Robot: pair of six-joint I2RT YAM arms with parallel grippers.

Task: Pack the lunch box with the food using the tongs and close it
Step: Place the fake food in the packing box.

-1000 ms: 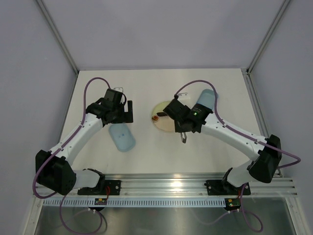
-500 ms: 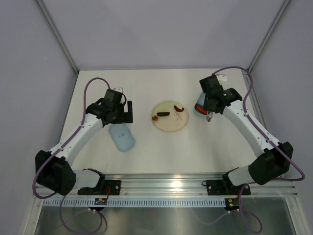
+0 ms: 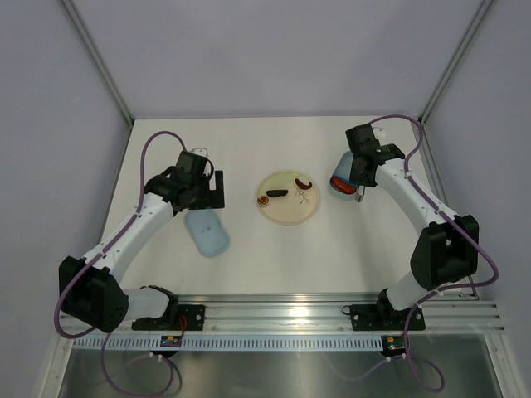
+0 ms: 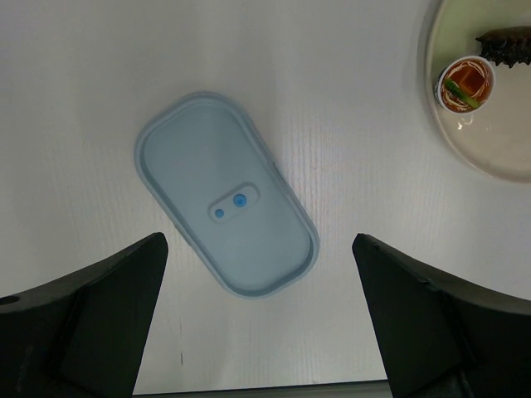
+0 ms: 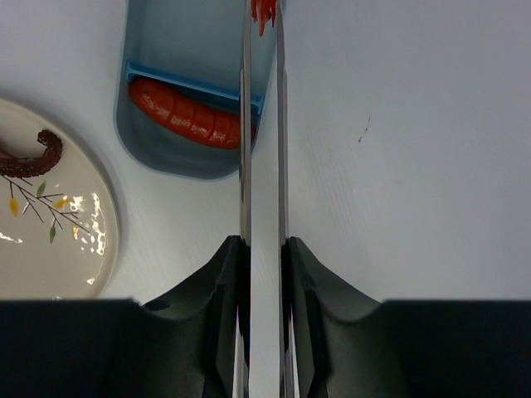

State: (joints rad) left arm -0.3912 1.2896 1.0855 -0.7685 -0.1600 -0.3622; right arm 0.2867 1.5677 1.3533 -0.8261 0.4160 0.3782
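Right gripper [image 5: 264, 246] clamped the tongs [image 5: 262, 124], tips pinching a red piece [image 5: 264, 12] over the box [image 5: 158, 50] ahead; left gripper [image 4: 257, 323] gaped empty, lid [image 4: 224, 195] below.

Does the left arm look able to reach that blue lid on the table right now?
Probably yes: the open left claw hangs above the lid, with nothing lying on it or between them.

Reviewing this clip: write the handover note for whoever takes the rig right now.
Left tool: open, near the lid, which lies on the table.
Right tool: shut on the tongs, over the lunch box, a red piece at their tips.
Done: one sausage in the box.
Left: drop that piece in, move three pieces from the plate, fit the lid.
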